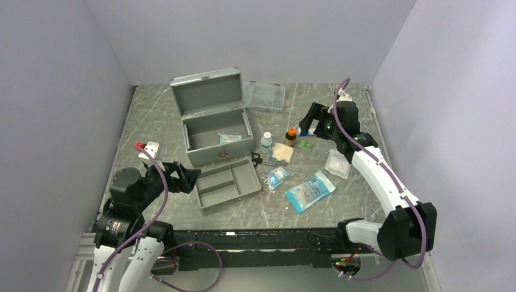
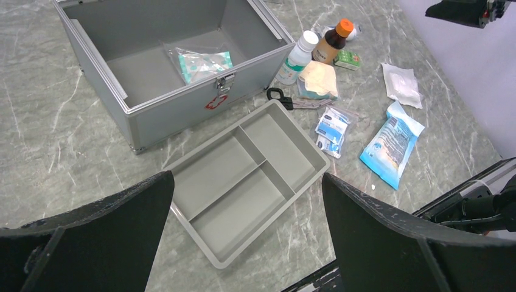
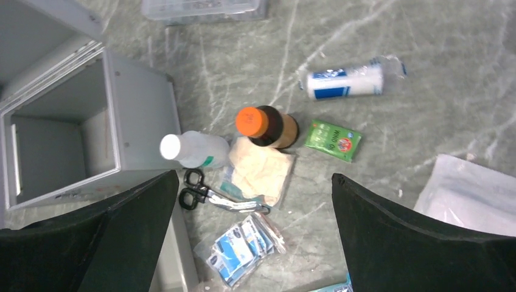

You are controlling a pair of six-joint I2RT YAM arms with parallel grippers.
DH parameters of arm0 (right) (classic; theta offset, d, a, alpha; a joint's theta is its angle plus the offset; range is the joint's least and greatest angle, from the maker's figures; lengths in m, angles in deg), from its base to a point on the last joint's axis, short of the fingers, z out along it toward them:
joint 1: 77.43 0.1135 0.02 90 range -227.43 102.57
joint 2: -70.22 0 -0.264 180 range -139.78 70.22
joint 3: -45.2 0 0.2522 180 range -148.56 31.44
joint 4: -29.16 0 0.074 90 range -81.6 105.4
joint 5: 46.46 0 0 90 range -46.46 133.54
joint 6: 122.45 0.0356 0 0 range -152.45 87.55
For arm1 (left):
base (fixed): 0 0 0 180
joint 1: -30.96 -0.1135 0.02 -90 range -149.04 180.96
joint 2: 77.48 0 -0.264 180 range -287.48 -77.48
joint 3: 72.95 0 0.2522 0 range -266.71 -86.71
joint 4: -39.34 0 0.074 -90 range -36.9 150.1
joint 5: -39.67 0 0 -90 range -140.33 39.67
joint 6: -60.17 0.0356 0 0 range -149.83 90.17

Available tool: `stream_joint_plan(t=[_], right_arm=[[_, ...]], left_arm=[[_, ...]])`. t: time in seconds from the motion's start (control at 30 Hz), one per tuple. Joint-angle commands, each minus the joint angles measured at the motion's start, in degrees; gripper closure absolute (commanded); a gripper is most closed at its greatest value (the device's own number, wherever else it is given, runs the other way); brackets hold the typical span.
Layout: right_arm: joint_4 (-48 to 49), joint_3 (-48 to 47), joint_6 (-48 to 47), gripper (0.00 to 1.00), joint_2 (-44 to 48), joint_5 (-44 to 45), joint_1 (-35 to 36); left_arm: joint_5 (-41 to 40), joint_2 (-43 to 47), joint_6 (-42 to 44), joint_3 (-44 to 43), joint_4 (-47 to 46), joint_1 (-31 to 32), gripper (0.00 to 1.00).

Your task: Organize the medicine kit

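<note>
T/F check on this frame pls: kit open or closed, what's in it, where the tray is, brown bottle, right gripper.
1. The medicine kit is closed. False: it stands open.
2. A sealed packet lies inside the kit. True.
3. The divided tray sits inside the kit. False: it lies on the table in front of the kit, empty.
4. The orange-capped brown bottle stands upright. True.
5. The right gripper holds the scissors. False: it is open and empty; the scissors lie on the table.
</note>
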Motion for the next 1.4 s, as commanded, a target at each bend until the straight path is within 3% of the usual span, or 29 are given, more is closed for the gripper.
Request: stream_joint_plan(t=[0.0,0.17,0.43,0.97,1.37], right_arm=[[-1.5,2.0,4.2,0.0,2.4,6.3,-1.9],[-5.6,5.3,7.8,0.06,2.7,9.8,-7.0],[-12.8,6.1,10.4,0.11,-1.8,21.8,-8.1],[-6.7,10.4,10.6,0.26,-11.9,21.6,-14.9],[-4.2,11.3,10.0,0.54,-14.9,18.2,-17.2]], left_arm=[[-0.5,0.8,-0.3,-0.1,-1.5,0.0,0.01],[-0.7,0.9,-0.4,0.0,-1.5,0.1,0.01],[-0.2,0.6,-0.5,0.0,-1.7,0.0,0.01],[-0.2,0.7,-0.3,-0.1,-1.6,0.1,0.01],[-0.3,0.9,-0.4,-0.1,-1.5,0.1,0.01]])
